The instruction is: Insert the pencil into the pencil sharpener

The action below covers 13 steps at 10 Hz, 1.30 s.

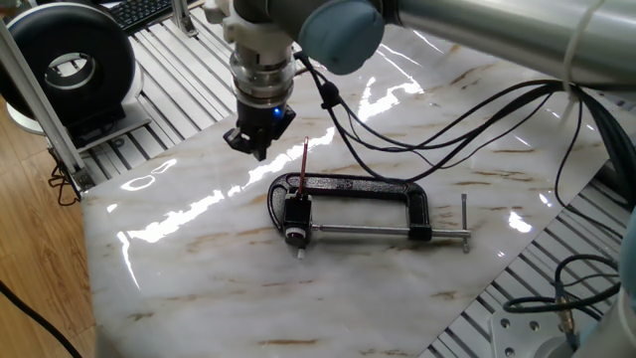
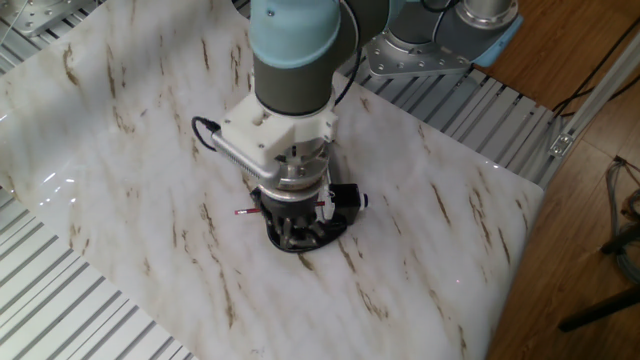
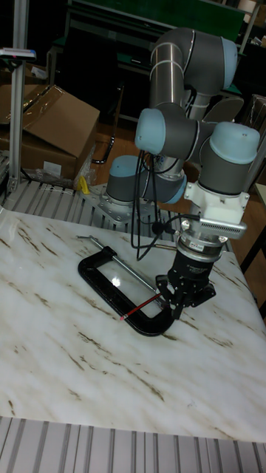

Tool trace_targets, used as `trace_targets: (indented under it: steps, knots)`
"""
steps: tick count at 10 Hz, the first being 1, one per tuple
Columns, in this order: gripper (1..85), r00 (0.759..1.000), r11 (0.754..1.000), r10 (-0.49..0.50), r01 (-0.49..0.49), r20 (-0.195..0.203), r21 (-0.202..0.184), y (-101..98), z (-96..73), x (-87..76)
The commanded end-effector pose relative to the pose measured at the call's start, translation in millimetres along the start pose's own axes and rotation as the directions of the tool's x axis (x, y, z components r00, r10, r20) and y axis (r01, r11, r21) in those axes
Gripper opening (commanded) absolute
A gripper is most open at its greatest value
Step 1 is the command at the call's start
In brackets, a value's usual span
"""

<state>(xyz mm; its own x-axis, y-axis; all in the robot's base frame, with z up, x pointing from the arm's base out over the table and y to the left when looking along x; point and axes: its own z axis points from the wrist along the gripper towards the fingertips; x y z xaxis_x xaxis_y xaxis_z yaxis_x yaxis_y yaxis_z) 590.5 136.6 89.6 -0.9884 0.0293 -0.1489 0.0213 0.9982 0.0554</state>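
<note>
The dark-red pencil (image 1: 304, 164) lies with one end at the small black pencil sharpener (image 1: 295, 212), which sits in the mouth of a big black C-clamp (image 1: 363, 186). My gripper (image 1: 254, 147) hangs just left of the pencil's free end, closed, with nothing between its fingers. In the other fixed view the gripper (image 2: 291, 226) covers most of the pencil (image 2: 243, 212); only its free end sticks out to the left, and the sharpener (image 2: 347, 197) shows to the right. In the tall view the pencil (image 3: 139, 309) points out to the left of the gripper (image 3: 178, 304).
Everything rests on a glossy marble-patterned sheet (image 1: 199, 259) over a slatted metal table. The clamp's steel screw rod (image 1: 383, 233) runs to the right. Black cables (image 1: 447, 134) trail across the sheet's far side. A round black device (image 1: 70, 60) stands at the far left.
</note>
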Motion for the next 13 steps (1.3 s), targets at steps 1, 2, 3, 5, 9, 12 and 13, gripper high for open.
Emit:
trace_targets:
  steps: [1, 2, 3, 5, 9, 12, 13]
  knots:
    - [1.0, 0.998, 0.998, -0.039, 0.041, 0.045, -0.056, 14.1, 1.8, -14.3]
    - [1.0, 0.998, 0.997, -0.053, 0.054, 0.016, -0.052, 10.2, -6.9, -4.5]
    - [1.0, 0.999, 0.998, -0.039, 0.039, -0.017, -0.042, 8.0, -35.0, 10.4]
    - [1.0, 0.999, 1.000, -0.011, 0.011, -0.048, -0.011, 11.3, -79.1, 32.2]
    - [1.0, 0.999, 0.997, 0.034, -0.031, -0.038, 0.070, -10.0, -96.6, 42.1]
    - [1.0, 0.990, 0.987, 0.135, -0.132, -0.032, 0.094, -14.4, -93.6, 41.6]
    - [1.0, 0.989, 0.984, 0.144, -0.140, -0.024, 0.108, -18.7, -92.6, 39.8]
